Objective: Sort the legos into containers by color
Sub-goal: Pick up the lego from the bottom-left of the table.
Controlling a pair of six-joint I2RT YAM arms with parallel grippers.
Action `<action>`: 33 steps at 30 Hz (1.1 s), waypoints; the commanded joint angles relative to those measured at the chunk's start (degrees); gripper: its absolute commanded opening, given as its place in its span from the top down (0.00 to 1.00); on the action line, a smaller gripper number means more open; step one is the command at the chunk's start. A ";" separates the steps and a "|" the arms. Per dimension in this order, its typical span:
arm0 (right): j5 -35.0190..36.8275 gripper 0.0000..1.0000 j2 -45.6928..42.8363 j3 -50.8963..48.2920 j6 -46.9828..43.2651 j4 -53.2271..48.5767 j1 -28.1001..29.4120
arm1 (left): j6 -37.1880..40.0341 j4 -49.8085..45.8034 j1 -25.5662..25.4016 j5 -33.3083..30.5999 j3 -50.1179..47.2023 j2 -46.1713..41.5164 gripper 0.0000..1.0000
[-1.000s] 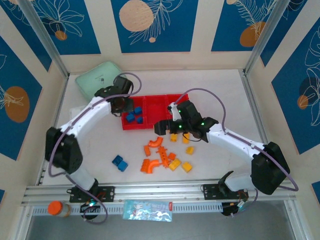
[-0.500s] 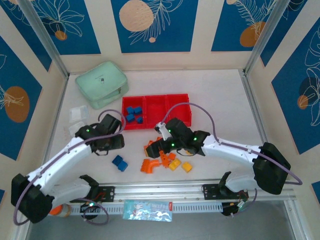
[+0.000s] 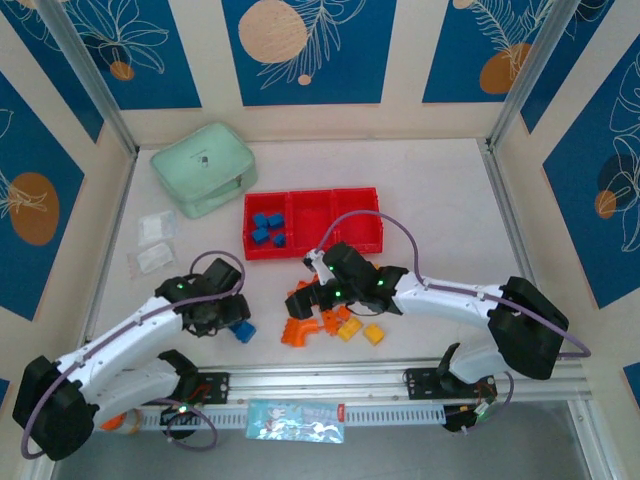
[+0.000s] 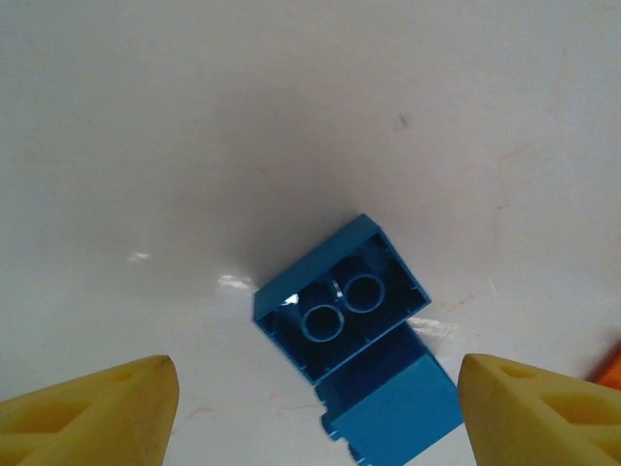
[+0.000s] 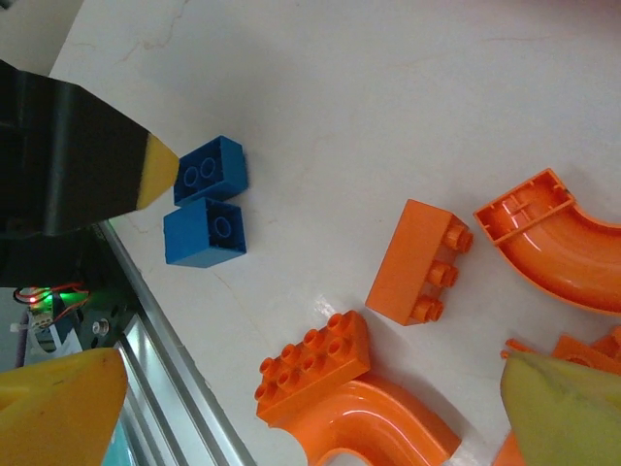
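Okay, hovering left tool [image 4: 315,374], spread wide, over two blue legos [image 4: 340,311] front-left of the red tray [image 3: 310,254]; hanging right tool [image 5: 310,364], also wide, over orange legos [image 5: 412,262] just front of it.

Robot laboratory cell; white table [image 3: 440,190] enclosed by blue printed panels [image 3: 310,50] and aluminium posts [image 3: 88,80]; mounting rail [image 3: 320,380] at near edge.

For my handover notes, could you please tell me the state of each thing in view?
Left claw: open, over the loose blue blocks.
Right claw: open, over the orange pieces.
Red tray: sorted blue blocks in its left compartment; middle one bare.
Green case: closed.
Tipped blue block: hollow underside showing.
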 commanded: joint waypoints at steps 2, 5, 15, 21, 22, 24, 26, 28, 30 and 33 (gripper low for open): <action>0.67 0.01 -0.03 -0.36 0.50 1.05 -0.28 | -4.06 7.65 -1.03 3.67 -1.57 2.13 0.20; 0.85 0.01 -0.01 -0.48 0.52 1.04 -0.55 | -4.47 10.07 -1.49 4.15 -1.95 3.92 0.18; -1.16 0.01 1.08 -1.10 1.21 2.46 -2.24 | -3.17 7.08 -1.67 -0.59 0.92 7.58 0.15; -2.55 0.01 1.92 -1.27 1.46 3.46 -3.35 | -4.32 -0.56 -1.74 -4.62 0.87 2.98 0.12; -2.98 0.01 2.20 -1.17 1.56 3.64 -3.57 | -4.67 -1.20 -1.78 -4.57 0.11 2.40 0.11; -3.47 0.01 2.67 -0.95 1.56 3.62 -4.00 | -5.91 -1.36 -1.82 -4.42 -1.52 1.73 0.11; -3.58 0.01 3.11 -0.79 1.38 3.99 -4.35 | -6.61 3.22 -1.87 -1.61 -4.13 1.43 0.11; -4.33 0.01 3.74 -0.67 1.47 4.30 -4.89 | -6.96 8.40 -1.82 0.81 -5.90 2.54 0.11; -5.00 0.01 4.25 -0.40 1.55 4.26 -5.42 | -6.39 9.90 -1.87 0.60 -5.36 4.81 0.11; -5.28 0.01 4.28 -0.35 1.65 4.23 -5.74 | -4.92 10.85 -1.79 -0.18 -3.56 8.85 0.12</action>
